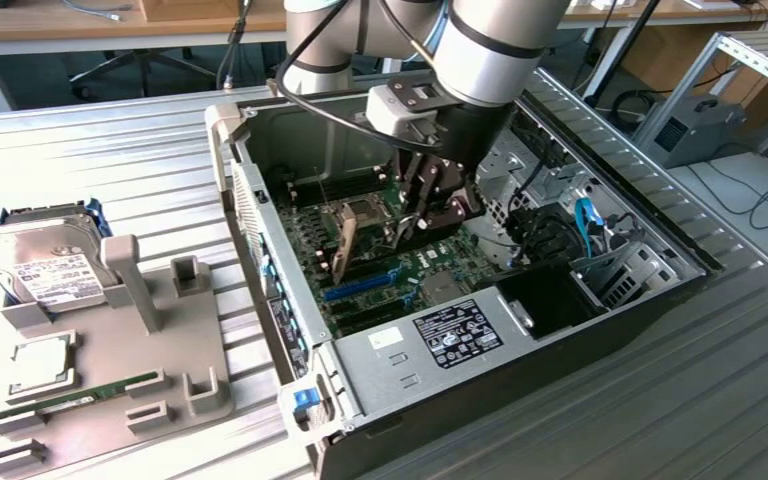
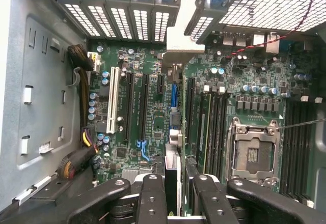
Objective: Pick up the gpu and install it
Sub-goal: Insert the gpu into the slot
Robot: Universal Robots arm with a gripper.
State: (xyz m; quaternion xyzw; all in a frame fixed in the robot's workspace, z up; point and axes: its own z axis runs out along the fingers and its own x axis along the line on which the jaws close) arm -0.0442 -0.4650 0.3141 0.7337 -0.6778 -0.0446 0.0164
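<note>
The gripper [image 1: 424, 222] is reaching down into the open computer case [image 1: 651, 290], its fingers clamped on the gpu [image 1: 348, 243], which is standing on edge over the motherboard [image 1: 398, 280]. In the wrist view the gripper [image 2: 172, 196] is pinching the card's thin edge, and the gpu [image 2: 173, 107] is running away from the fingers toward the slotted rear brackets [image 2: 122, 20], sitting just beside the blue slot [image 2: 173, 95] and between the dark expansion slots and the RAM slots. Whether it is seated in a slot, I cannot tell. The empty CPU socket [image 2: 253, 152] is lying off to one side. A black label with round marks is showing on the power supply [image 1: 454, 335], too small to read. Out on the exterior view's left, the hard drive [image 1: 40, 262] with its white label is resting in the grey holder [image 1: 104, 400], print also illegible, with a narrow green RAM stick [image 1: 80, 396] lying nearby.
</note>
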